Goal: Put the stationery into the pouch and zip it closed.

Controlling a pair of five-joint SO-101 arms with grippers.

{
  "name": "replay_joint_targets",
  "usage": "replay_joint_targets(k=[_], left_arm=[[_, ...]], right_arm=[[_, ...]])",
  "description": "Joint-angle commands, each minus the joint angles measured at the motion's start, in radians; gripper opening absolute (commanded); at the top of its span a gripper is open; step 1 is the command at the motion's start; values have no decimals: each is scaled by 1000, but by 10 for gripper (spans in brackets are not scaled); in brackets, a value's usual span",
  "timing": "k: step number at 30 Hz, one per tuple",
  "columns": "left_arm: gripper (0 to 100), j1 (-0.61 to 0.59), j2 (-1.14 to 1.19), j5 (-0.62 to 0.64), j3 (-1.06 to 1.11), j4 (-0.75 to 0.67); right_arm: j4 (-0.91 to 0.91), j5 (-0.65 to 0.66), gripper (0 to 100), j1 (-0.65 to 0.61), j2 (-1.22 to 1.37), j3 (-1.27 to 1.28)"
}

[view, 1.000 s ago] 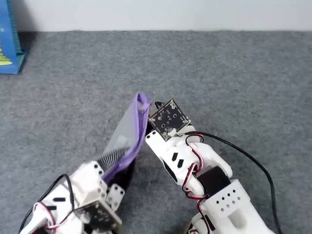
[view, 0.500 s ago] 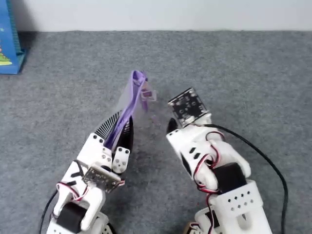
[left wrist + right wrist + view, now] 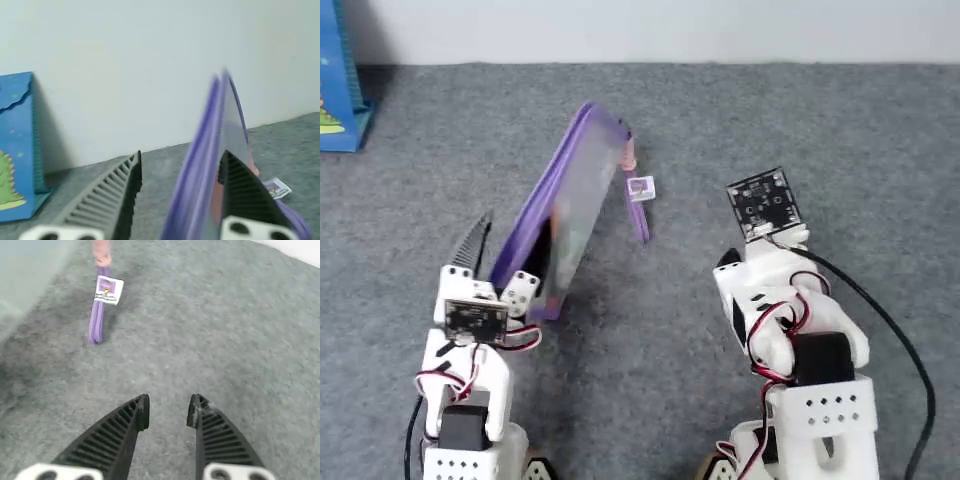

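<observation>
Leaning pouch (image 3: 570, 200) between left jaws

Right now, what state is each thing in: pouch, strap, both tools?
Left tool: open, around the pouch.
Right tool: open narrowly, empty.
Purple translucent zip pouch: standing on edge, tilted; zip state unclear.
Purple strap with paper tag: lying slack on grey carpet.

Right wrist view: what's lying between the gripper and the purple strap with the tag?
Nothing. In the right wrist view, only bare grey carpet runs from the right gripper to the purple strap.
</observation>
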Motion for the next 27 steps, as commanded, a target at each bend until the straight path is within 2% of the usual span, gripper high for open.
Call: replay_joint_targets(k=[1,6,13,16,19,20,27], left_arm=[[244,-52,-12,48,-25,11],[243,-107,-12,138,-102,133],[239,-109,-14,144,-166,345],[164,-109,-14,144,-197,413],[24,-103,-14,140,-239,474],[6,-103,-14,140,-251,497],[12,-101,-14,140,-274,637]], right_arm=[[38,8,151,7,-13,-60],[99,8,151,12,-13,-60],[197,-3,151,5,-13,-61],[236,-41,133,5,-38,-63],[237,-117,51,12,-119,-58],[239,-123,16,12,-156,-57],[196,-127,9,12,-452,74]])
